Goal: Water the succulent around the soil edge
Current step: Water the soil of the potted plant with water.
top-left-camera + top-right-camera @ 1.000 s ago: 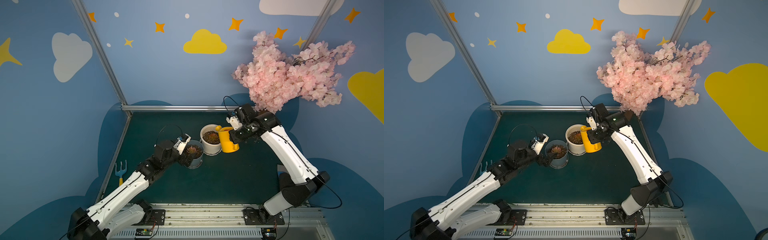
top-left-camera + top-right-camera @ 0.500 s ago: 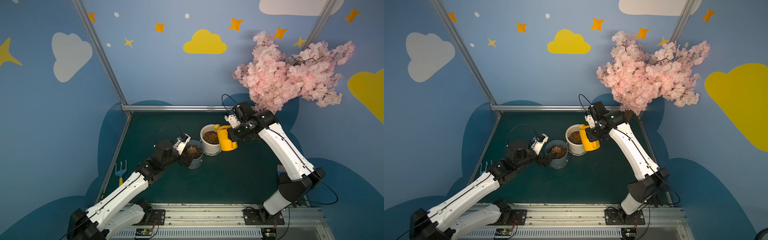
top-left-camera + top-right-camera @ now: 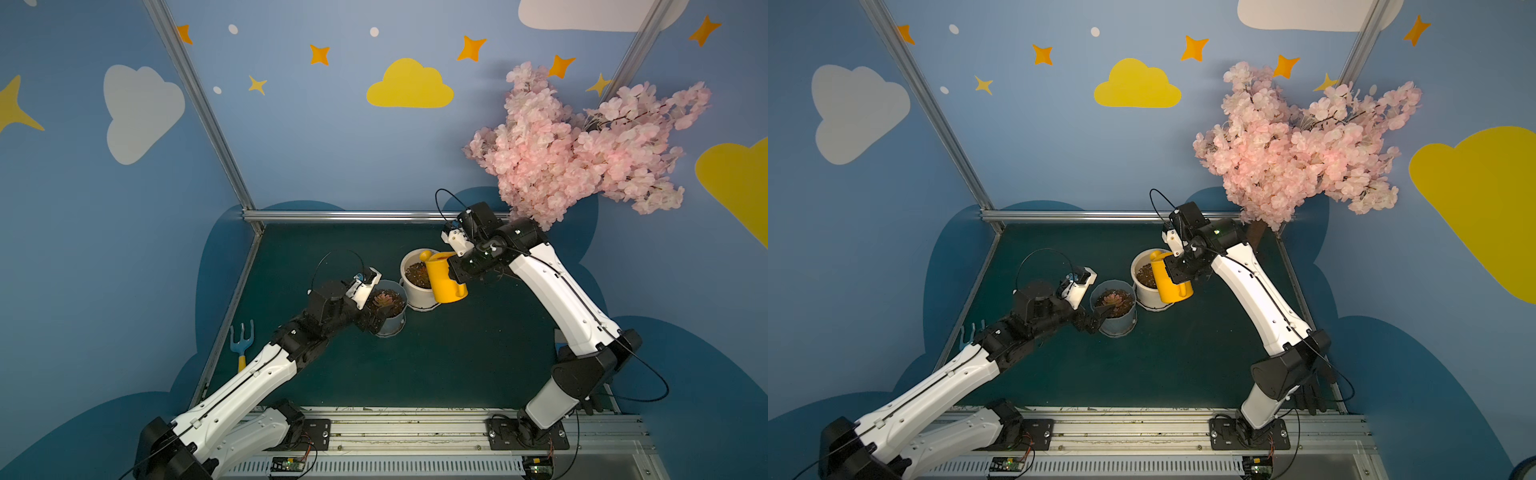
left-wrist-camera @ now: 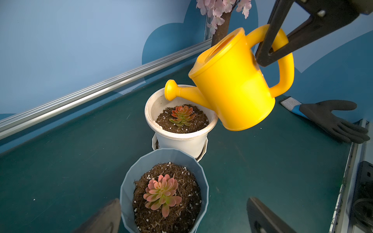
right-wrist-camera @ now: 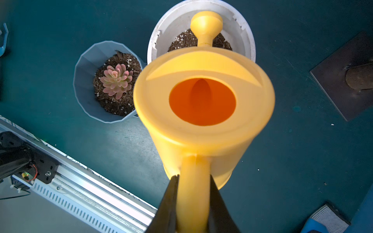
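right end effector [image 5: 192, 177]: clenched on the arched handle of the yellow plastic watering can [image 4: 232, 90]; I held it clear of the bench [image 4: 262, 171].
can attitude: tilted, spout end lower than the handle end.
spout: the round rose [image 5: 206, 22] sat over the inside wall and soil edge of the white round pot [image 4: 181, 143], on the side away from the can body, not over the plant.
target: the green-and-red succulent [image 4: 182, 115] sat mid-soil in the white pot, which stood on the dark green bench.
left end effector [image 4: 182, 201]: released, fingers spread wide with the pale blue faceted pot [image 4: 129, 181] between them. I could not tell whether they touched its wall.
blue pot: just beside the white pot, with a pink succulent [image 4: 161, 194] centred in its soil.
glove: a black work glove [image 4: 331, 117] lay flat on the bench, well apart from the pots.
fork: a blue plastic hand fork with a yellow handle [image 3: 243, 340] lay at the bench's left edge.
tree: a pink artificial blossom tree [image 3: 582, 145] stood at the back right corner.
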Controlling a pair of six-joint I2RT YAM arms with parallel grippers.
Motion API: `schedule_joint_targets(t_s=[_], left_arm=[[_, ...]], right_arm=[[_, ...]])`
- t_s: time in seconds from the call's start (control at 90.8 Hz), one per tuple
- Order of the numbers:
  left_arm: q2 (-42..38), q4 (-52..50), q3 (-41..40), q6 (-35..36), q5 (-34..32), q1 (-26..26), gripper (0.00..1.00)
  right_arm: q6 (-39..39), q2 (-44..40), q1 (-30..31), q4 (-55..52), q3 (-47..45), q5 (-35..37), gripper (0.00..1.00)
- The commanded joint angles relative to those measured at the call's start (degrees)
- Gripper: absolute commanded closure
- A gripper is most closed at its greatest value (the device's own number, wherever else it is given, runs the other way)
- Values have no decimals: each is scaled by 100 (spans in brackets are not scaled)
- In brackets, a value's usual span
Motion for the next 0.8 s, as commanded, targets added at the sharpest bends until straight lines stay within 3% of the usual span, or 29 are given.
schedule_joint_targets(t_s=[0.0,0.793], left_arm=[[-96,90,-39,40,63,-18,0],[-39,143,-69,30,98,-14,0]], right_arm=[[-60,32,45,-102,204,-106,100],[-130,21,250,-106,136,-309,100]])
